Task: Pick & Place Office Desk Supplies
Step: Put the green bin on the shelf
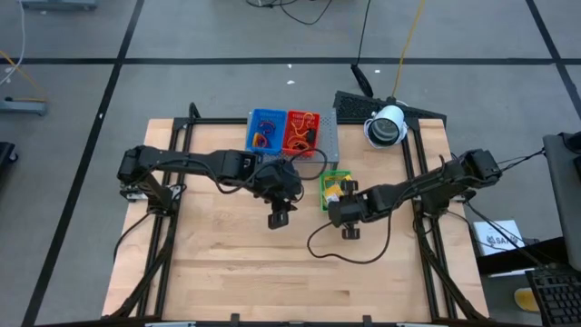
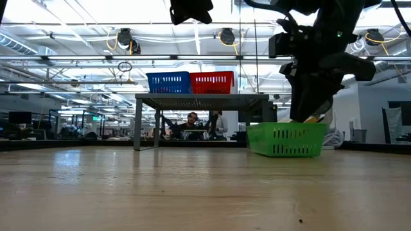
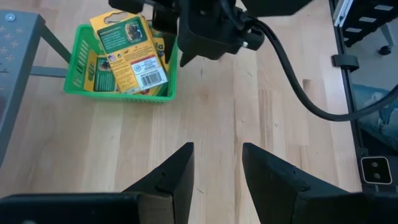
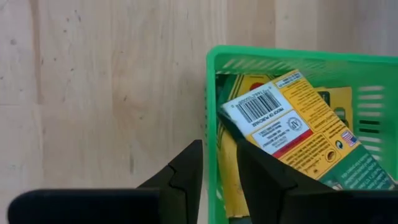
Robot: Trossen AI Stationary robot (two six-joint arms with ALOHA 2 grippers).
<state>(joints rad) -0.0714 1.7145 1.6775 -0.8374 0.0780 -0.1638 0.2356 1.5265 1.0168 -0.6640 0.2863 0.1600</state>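
dark right gripper (image 4: 217,180) astride green tray (image 4: 211,112) wall

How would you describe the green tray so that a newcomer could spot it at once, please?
Find the grey perforated shelf at the table's far edge. Beside it, on the bare wood, sits the green tray, holding yellow-and-green packets. Unlike the blue tray and red tray, it is not on the shelf.

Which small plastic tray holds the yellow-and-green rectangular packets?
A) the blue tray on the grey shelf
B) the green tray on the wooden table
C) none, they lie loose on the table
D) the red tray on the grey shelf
B: the yellow-and-green rectangular packets stand inside the green plastic tray on the wooden table, by the right gripper.
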